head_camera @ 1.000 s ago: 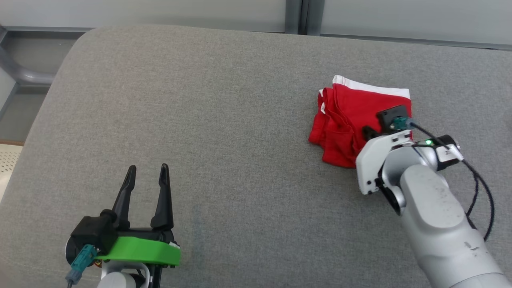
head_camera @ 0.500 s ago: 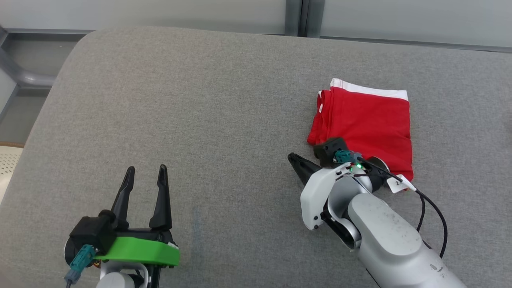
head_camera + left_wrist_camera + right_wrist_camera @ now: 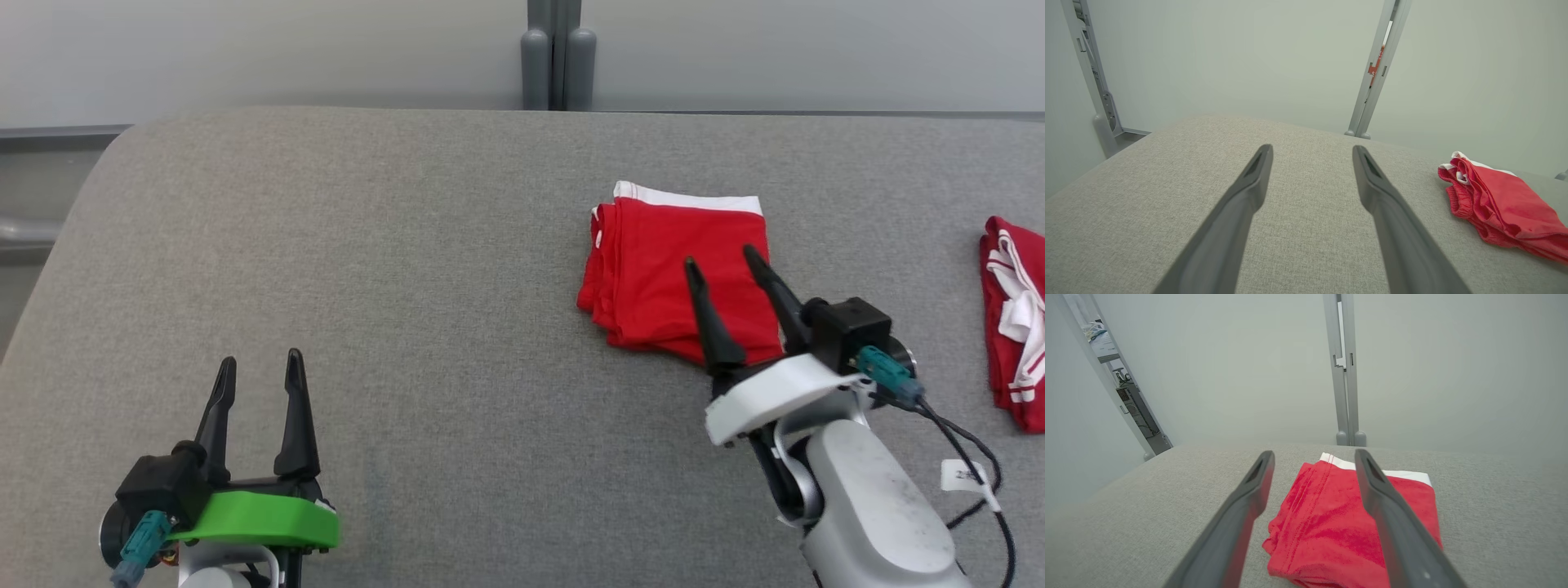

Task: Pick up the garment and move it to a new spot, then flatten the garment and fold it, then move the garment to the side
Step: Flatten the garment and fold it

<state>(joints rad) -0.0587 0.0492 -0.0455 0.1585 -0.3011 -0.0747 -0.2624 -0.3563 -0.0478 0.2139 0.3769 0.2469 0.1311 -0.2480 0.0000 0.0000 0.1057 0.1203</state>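
Note:
A folded red garment (image 3: 653, 269) with a white band along its far edge lies flat on the grey cushioned surface (image 3: 408, 286), right of centre. My right gripper (image 3: 720, 260) stands open just in front of it, fingers lifted over its near edge and holding nothing. In the right wrist view the garment (image 3: 1331, 522) lies between and beyond the two spread fingers. My left gripper (image 3: 260, 363) rests open at the lower left, far from the cloth. The left wrist view shows the garment (image 3: 1498, 204) off to the right.
A second red and white garment (image 3: 1012, 318) lies folded at the right edge of the surface. Grey wall panels and a vertical post (image 3: 557, 57) stand behind the far edge. The surface's rounded left corner (image 3: 106, 163) drops off to the floor.
My right gripper came off the garment, swung back toward me and opened; the cloth now lies smooth and folded. The head camera has shifted, bringing the second garment into view.

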